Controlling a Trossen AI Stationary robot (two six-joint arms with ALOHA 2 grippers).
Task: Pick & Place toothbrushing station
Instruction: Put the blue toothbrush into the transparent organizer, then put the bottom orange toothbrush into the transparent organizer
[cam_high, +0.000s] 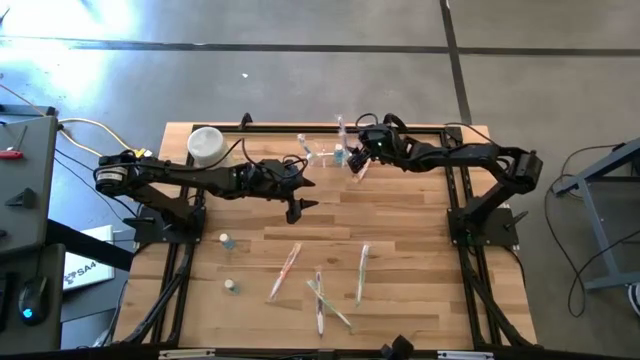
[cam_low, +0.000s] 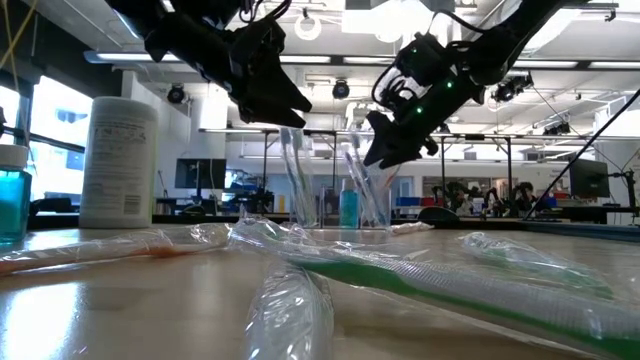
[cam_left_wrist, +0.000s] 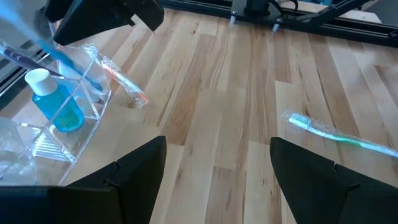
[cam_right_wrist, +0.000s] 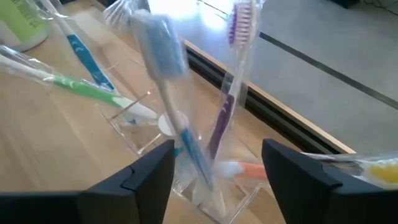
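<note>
Toothbrushing station (cam_high: 328, 152) at counter (cam_high: 420, 230) far edge, between arms. Right gripper (cam_right_wrist: 214, 168) spread, hanging over station, blue toothbrush (cam_right_wrist: 171, 106) standing between its fingers, apparently unpinched. Left gripper (cam_left_wrist: 217, 168) spread, empty, farther toward the table's middle.

Risk: brush tips out, or withdrawing finger snags purple toothbrush (cam_right_wrist: 230, 81), dragging light holder.

White canister (cam_high: 205, 145) nearby; wrapped toothbrushes (cam_high: 320, 280) scattered nearer front.

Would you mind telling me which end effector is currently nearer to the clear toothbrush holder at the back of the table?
The right end effector, open, sits just beside the clear toothbrush holder, on its right. The left end effector hangs open farther toward the table's middle.
</note>
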